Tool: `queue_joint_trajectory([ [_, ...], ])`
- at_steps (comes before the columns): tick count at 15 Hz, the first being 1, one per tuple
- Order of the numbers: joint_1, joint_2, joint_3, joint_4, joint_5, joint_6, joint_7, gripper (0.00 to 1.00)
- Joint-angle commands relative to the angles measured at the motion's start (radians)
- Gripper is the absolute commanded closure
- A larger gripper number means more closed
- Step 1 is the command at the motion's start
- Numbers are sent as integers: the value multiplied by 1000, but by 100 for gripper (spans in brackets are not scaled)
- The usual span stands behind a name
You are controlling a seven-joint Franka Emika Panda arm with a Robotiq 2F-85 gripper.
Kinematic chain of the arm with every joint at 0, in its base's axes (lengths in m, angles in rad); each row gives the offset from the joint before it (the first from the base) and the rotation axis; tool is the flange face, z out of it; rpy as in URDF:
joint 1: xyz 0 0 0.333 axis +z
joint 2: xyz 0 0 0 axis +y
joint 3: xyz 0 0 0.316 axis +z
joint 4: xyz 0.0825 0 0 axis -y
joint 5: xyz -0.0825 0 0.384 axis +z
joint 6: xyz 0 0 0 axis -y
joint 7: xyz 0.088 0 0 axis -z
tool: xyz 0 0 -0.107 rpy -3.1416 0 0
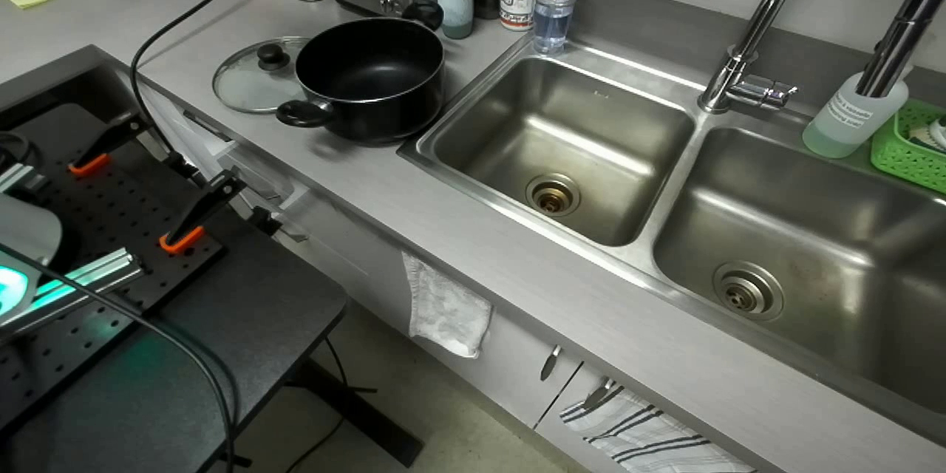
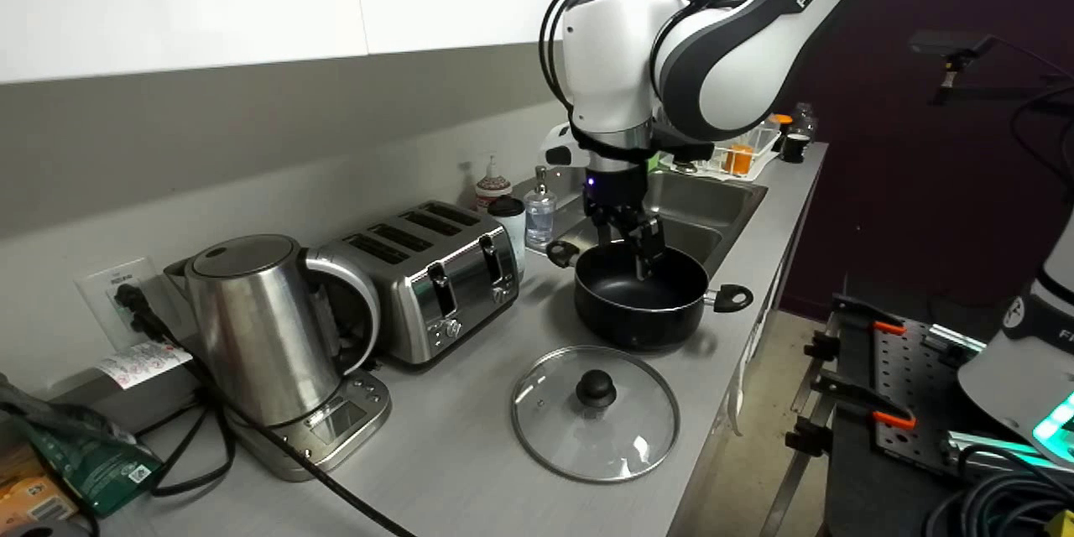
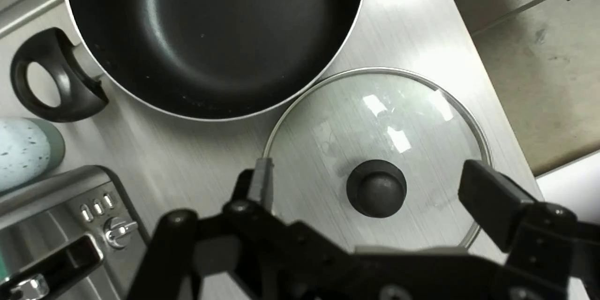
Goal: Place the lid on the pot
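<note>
The Robotiq gripper [image 3: 368, 178] hangs above the grey countertop [image 3: 187, 159], its two fingers [image 3: 490, 201] spread wide apart. In the wrist view, the round glass lid [image 3: 424, 150] shows below the gripper, and its dark centre knob [image 3: 376, 189] falls in the gap between the fingers. The lid lies flat on the countertop, knob up, a thin metal rim around it, apart from the gripper. Ahead of the gripper in that view is the black cooking pot [image 3: 234, 33], upright and uncovered, with its dark inside in sight. The lid's edge is just beside the pot; whether the two touch cannot be told. A black side handle [image 3: 72, 79] of the pot reaches out ahead and to the left of the fingers. The four-slot toaster [image 3: 51, 225] stands left of the fingers, and the speckled tumbler [image 3: 28, 150] is ahead of the toaster, near the handle. In an exterior view, the steel kettle [image 2: 252, 327] sits on its base [image 2: 361, 419], past the toaster from the gripper, while the clear soap dispenser [image 2: 539, 210] shows left of the gripper and the steel sink [image 2: 709, 200] behind it.
</note>
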Motion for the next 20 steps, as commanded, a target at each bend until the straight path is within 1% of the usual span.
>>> queue_joint_trajectory([
  [1, 8, 61, 3, 30, -48, 28, -23, 0],
  [14, 59, 224, -4, 30, -213, 144, -3, 0],
  [20, 52, 305, 6, 56, -255, 195, -56, 0],
])
